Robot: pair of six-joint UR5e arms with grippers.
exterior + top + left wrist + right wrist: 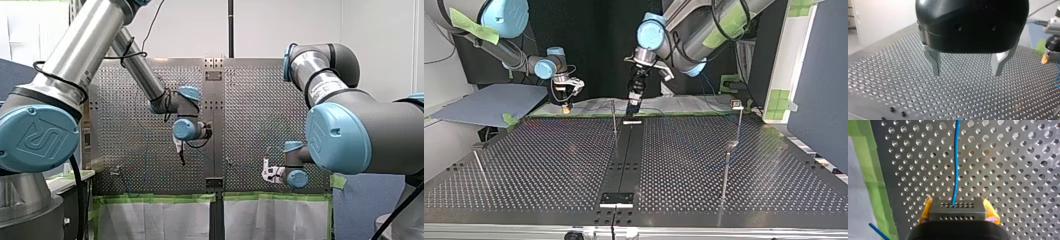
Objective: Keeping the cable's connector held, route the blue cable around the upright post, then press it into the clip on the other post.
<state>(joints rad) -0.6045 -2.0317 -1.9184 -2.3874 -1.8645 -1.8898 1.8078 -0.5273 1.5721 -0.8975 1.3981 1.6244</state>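
Clearly, my right gripper (957,202) was clamped on the cable's grey connector (958,213), its yellow pads (925,208) pressed against both sides of the block. The blue cable (955,162) left the middle of the connector's face and ran ahead of the gripper over the perforated table (1010,170), bending slightly on the way. A strip of green tape (870,175) edged the table beside it. In the top view my right gripper hung over the table's far edge, at the view's left. My left gripper (634,102) pointed down at the far end of the dark centre strip (626,150), just right of a thin upright post (614,120). Another post (739,127), at that view's right, carried what looked like a small clip (737,105) on top, well apart from both grippers. My left gripper's metal fingers (934,62) stood spread wide above the table. In the left wrist view my right gripper showed off to one side, with a short length of blue cable below it.
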